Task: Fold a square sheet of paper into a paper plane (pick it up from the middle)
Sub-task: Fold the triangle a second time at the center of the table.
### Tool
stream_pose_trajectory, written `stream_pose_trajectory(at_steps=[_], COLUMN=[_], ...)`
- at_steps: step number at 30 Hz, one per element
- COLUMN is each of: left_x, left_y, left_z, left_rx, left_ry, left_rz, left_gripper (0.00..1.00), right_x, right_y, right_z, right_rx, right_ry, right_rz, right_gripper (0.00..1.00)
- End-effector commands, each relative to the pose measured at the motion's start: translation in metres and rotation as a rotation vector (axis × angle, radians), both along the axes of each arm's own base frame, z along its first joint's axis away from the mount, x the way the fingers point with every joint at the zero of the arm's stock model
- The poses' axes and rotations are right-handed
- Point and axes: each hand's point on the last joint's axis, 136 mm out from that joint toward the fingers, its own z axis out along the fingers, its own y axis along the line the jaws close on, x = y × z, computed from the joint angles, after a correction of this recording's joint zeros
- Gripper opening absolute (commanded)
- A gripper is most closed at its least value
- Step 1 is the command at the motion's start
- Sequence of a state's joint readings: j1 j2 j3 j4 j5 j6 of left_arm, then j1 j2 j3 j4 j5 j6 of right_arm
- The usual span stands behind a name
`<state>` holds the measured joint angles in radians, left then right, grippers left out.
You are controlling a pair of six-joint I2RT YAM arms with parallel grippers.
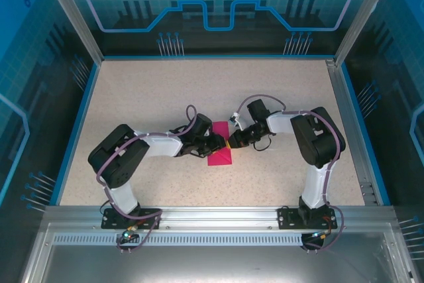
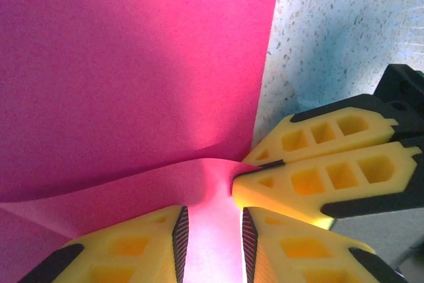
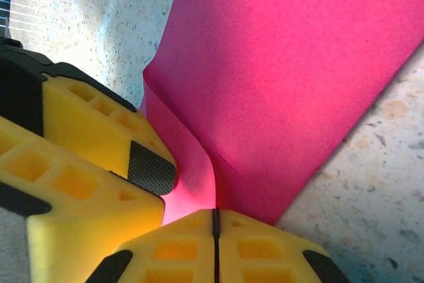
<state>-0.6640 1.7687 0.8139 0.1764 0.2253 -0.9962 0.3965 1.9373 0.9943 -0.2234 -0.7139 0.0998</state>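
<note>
Here's the speckled beige worktop (image 1: 278, 97), and lying flat at its centre is the magenta-pink paper sheet (image 1: 218, 157), so far a broad folded piece and, by my read, a long way from a narrow dart. Both arms reach in to meet at that sheet, on its edge toward the right arm. The left yellow-fingered pincer (image 2: 215, 213) hangs over the sheet just inside that edge, its jaws a narrow gap apart with pink paper showing between them and nothing clamped. The right yellow-fingered pincer (image 3: 215, 213) is pressed closed, nipping the sheet right at the edge, tip to tip with the left one. Smallest of all is the raised ridge (image 2: 199, 167) of paper, buckled up off the sheet between the two pincers. Now the risks as I see them: if the right pincer pulls before the left one bears down, the whole sheet could slide and the fold would land crooked. That soft ridge could set as a stray crease if it is squashed off-line. With the fingertips this crowded, a small misjudged move could knock them together or tear the pinched edge.
</note>
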Motion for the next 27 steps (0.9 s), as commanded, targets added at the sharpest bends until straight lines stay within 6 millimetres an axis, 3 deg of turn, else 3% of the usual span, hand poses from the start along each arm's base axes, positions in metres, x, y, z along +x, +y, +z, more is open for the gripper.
stream_pose_trajectory(at_steps=[1,10,17,20,22,27], left_x=[-0.006,-0.024,-0.031,-0.031,-0.031,-0.03], left_y=[0.0,0.009,0.015,0.015,0.015,0.014], left_z=[-0.014,-0.044,-0.054,-0.052,-0.053,-0.052], left_rx=[0.013,0.061,0.087,0.086,0.089,0.087], left_ry=[0.015,0.071,0.087,0.081,0.078,0.075], left_rz=[-0.003,0.011,0.018,0.018,0.017,0.012], left_gripper=[0.32,0.31,0.3,0.3,0.3,0.3], right_x=[0.007,0.008,0.015,0.012,0.005,-0.035], right_y=[-0.013,-0.013,-0.028,-0.038,-0.038,-0.011], right_z=[-0.006,-0.001,0.028,0.039,0.048,0.059], right_rx=[-0.044,-0.047,-0.11,-0.14,-0.118,-0.075], right_ry=[-0.003,-0.008,-0.062,-0.074,-0.072,-0.012], right_rz=[-0.041,-0.05,-0.147,-0.212,-0.218,-0.103], right_gripper=[0.08,0.14,0.32,0.33,0.29,0.13])
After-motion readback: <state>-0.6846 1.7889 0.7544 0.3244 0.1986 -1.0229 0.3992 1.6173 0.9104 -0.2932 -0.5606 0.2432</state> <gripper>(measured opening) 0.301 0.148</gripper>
